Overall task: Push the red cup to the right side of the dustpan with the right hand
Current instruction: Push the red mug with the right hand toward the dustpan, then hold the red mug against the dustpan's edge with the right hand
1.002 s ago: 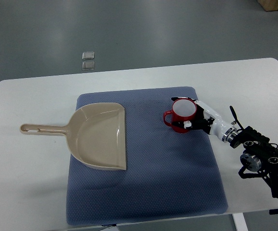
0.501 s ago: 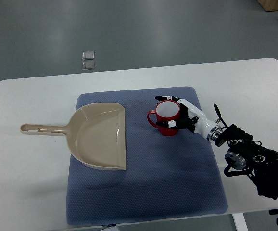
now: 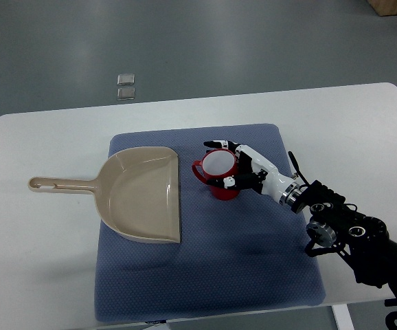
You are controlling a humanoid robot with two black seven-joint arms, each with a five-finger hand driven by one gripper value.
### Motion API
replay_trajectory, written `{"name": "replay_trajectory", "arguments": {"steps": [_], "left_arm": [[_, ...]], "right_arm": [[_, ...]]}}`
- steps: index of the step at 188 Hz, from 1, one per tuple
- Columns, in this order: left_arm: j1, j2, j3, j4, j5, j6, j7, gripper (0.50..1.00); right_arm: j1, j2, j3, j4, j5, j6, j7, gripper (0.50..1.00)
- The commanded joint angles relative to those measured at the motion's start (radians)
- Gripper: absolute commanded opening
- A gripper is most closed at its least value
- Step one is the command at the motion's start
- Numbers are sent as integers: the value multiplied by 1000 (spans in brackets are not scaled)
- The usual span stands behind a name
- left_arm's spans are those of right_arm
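1. Robot hand (image 3: pixel 234 165) on the right arm curls its fingers (image 3: pixel 220 145) around the back and side of the red cup (image 3: pixel 217 174), cupping it more than squeezing it.
2. Cupping the red cup like this makes sense, because it only has to slide, not be lifted.
3. Between the robot hand's fingers, the red cup stands upright on the blue mat (image 3: pixel 253 254).
4. Its little handle sticks out on the far side from the robot hand, toward the dustpan (image 3: pixel 143 196).
5. A small gap is left between that handle and the dustpan's open right edge, so the push looks nearly done.
6. Both the mat and the dustpan lie flat on the white table (image 3: pixel 40 275).
7. No left arm shows.
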Motion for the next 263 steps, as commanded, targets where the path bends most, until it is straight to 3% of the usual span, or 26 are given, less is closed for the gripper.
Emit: {"name": "replay_trajectory", "arguments": {"steps": [1,263], "left_arm": [[0,0,0,-1,0,0,0,1000],[0,0,0,1,0,0,0,1000]], "right_arm": [[-1,4,-21,13,0,-21,0,932],[-6,46,-47,58,20,-38,-2,932]]}}
